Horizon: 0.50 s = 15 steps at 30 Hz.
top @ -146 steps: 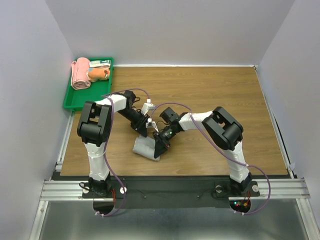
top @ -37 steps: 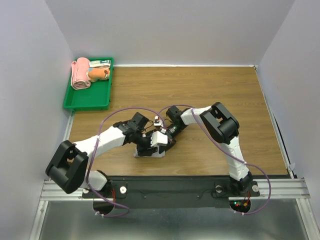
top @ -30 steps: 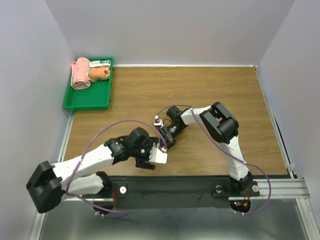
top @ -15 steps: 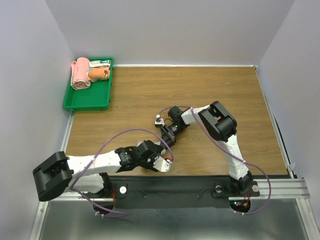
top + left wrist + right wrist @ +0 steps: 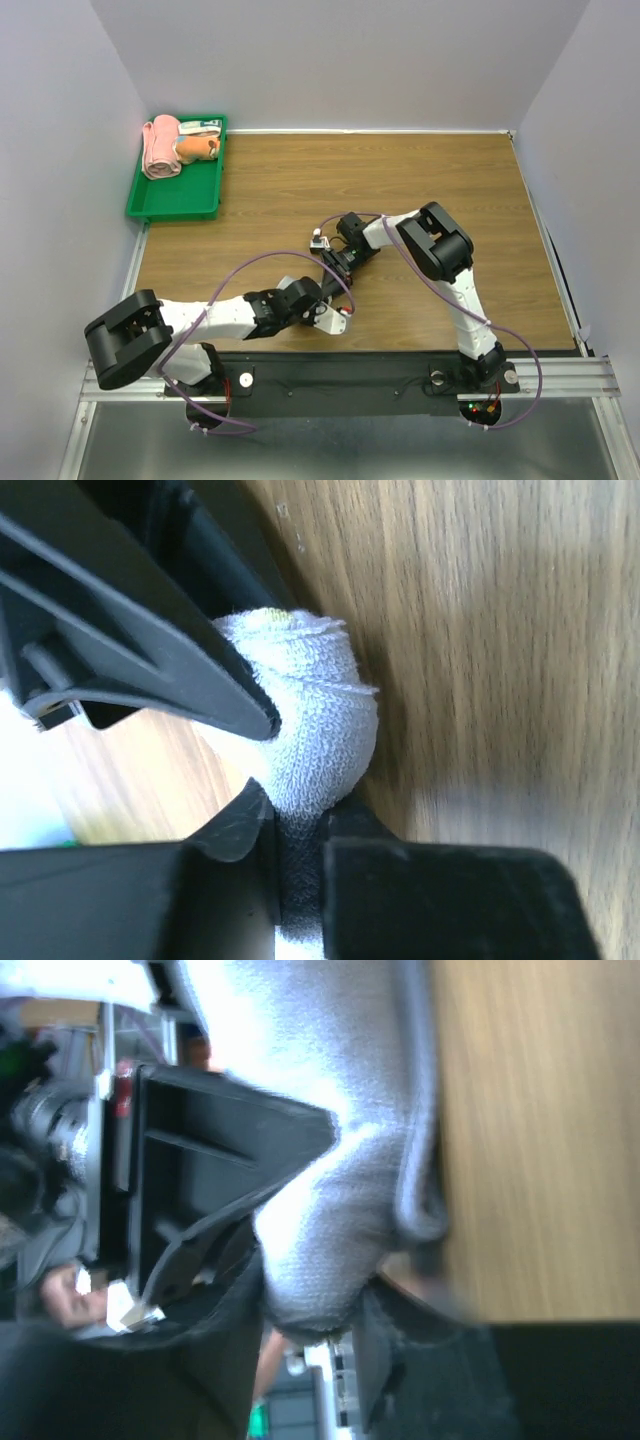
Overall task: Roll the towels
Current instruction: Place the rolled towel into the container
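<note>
A white-grey knit towel (image 5: 315,730) is rolled into a tight bundle on the wooden table. In the top view it is hidden under the two grippers. My left gripper (image 5: 300,815) is shut on one end of the roll; in the top view it (image 5: 318,292) lies low near the table's front edge. My right gripper (image 5: 320,1310) is opening at the towel (image 5: 340,1160) from the other side, and in the top view it (image 5: 333,268) sits just behind the left one. Each wrist view shows the other gripper's black finger pressed against the roll.
A green tray (image 5: 180,195) stands at the far left corner of the table. It holds a rolled pink towel (image 5: 158,148) and an orange one (image 5: 195,147). The black rail (image 5: 350,365) runs along the front edge just in front of the left arm.
My left arm has swung down from above the table's middle to lie along the front edge, its gripper still at the towel. The flat grey towel has become a tight roll. The right gripper barely moved.
</note>
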### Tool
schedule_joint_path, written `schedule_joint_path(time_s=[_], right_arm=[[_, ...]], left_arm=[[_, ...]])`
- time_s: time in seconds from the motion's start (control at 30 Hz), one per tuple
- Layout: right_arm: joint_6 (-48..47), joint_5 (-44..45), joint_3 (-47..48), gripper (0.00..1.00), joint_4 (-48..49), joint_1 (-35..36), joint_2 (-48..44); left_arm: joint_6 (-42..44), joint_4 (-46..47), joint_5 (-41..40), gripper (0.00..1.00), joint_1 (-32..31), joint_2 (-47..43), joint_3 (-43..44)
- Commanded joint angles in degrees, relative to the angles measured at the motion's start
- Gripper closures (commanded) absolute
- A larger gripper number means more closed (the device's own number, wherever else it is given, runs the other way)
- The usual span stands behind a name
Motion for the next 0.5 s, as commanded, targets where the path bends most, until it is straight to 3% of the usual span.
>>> schedule_joint_path(time_s=[0.0, 0.03, 0.07, 0.1, 0.27, 0.47], right_arm=[[3.84, 13.75, -1.64, 0.42, -0.78, -1.45, 1.61], [3.49, 14.81, -1.64, 0.33, -0.95, -2.69, 0.38], [3.23, 15.43, -1.55, 0.11, -1.22, -4.01, -1.55], [2.88, 15.87, -1.38, 0.01, -1.48, -6.89, -2.52], [0.68, 18.16, 1.95, 0.0, -6.13, -15.26, -7.97], [-2.75, 21.14, 5.74, 0.0, -11.59, -21.5, -12.54]], left_arm=[[-4.15, -9.44, 9.9, 1.0, 3.18, -0.45, 3.08], [-4.33, -11.02, 11.59, 1.0, 4.24, -1.41, 3.79], [-4.16, -14.69, 12.91, 1.0, 5.3, -3.34, 5.45], [-3.73, -16.64, 14.49, 1.0, 6.35, -4.4, 6.34], [0.57, -25.79, 20.83, 1.0, 13.81, -9.68, 11.43], [10.41, -35.46, 27.42, 1.0, 24.98, -8.46, 20.73]])
